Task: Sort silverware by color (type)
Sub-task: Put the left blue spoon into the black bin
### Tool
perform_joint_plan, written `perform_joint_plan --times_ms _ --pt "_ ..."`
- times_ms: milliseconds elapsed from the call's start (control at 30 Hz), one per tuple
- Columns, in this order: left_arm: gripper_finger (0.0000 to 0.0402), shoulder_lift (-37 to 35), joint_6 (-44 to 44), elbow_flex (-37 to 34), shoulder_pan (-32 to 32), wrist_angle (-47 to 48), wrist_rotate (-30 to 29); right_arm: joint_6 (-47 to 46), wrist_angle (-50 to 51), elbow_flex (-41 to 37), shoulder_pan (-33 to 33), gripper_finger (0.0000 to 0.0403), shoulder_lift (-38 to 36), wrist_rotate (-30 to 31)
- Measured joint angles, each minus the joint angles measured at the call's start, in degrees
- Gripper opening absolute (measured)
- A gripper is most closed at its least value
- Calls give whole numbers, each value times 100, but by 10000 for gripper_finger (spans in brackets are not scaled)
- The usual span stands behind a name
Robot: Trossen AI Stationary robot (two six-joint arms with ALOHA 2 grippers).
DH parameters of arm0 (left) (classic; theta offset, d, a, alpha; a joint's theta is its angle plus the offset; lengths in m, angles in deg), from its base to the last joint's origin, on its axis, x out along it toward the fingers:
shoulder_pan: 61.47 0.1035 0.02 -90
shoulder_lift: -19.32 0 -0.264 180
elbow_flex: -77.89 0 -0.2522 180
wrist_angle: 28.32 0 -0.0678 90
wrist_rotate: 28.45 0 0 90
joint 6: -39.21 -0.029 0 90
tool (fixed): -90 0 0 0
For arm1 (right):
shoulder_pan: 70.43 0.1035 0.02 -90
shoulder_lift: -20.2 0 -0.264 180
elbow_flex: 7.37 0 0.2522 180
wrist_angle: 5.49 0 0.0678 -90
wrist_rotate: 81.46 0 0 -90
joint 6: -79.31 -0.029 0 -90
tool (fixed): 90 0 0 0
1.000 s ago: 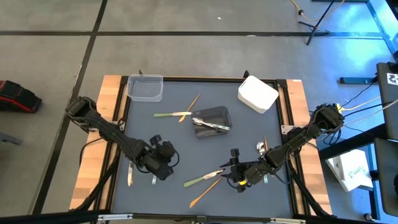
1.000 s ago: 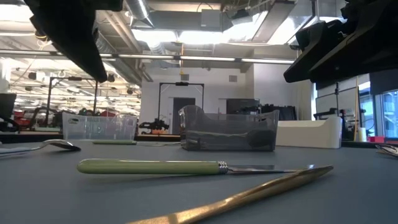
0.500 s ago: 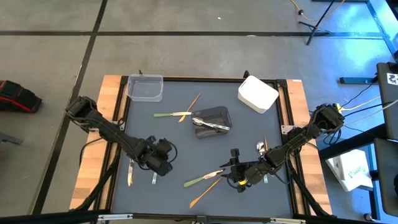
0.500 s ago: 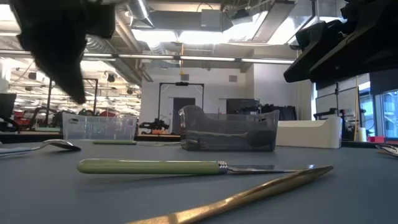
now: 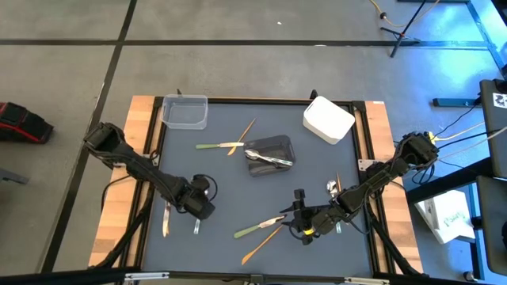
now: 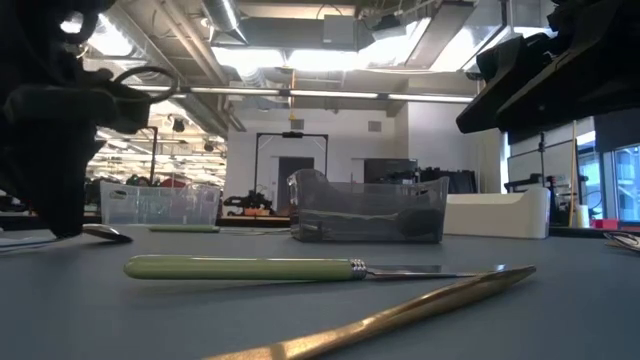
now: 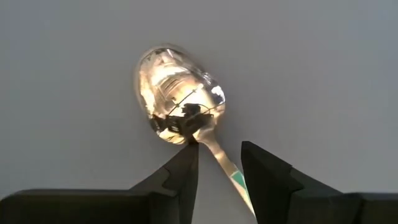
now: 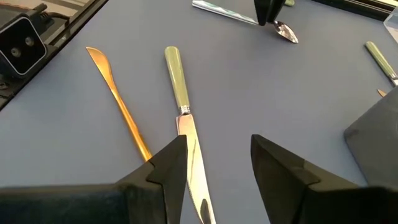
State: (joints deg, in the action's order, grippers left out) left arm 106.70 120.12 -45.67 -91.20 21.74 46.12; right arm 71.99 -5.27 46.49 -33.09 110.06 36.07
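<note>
The table (image 5: 261,178) is a dark grey mat with wooden strips down both sides, and both arms crowd its near half. Three tubs sit toward the far side: a white tub (image 5: 328,119) at the far right, a clear tub (image 5: 185,112) at the far left, and a dark tub (image 5: 269,153) in the middle with shiny utensils in it, hard to count from above.

In the low view the left arm is just a black blur on the left edge and the right arm a dark block cut off at the top right, so neither claw can be read there.

Left gripper (image 7: 217,165) is down low at the near-left, fingers apart with a narrow gap, straddling the neck of a silver spoon (image 7: 180,93) lying flat on the mat. Whether the fingers touch it is hard to say; it doesn't look pinched.

Right gripper (image 8: 214,165) hovers near the middle front, fingers apart, holding nothing, right above the blade of a green-handled knife (image 8: 176,78). A gold knife (image 8: 118,102) lies just beside it. Another green-handled piece (image 5: 214,146) lies between the clear and dark tubs.
</note>
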Motion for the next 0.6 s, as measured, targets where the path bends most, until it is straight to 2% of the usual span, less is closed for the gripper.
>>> perform_joint_plan --times_ms 200,333,433,600 --pt "117 43 -48 -214 119 -195 -139 5 0 0 0 165 0 4" --pt "110 47 -514 -291 179 -353 -336 6 0 0 -2 165 0 12" --pt "85 60 -735 -302 172 -402 -508 8 0 0 -2 165 0 17" --pt "20 69 -1064 -309 152 -460 -912 10 0 0 -2 165 0 15"
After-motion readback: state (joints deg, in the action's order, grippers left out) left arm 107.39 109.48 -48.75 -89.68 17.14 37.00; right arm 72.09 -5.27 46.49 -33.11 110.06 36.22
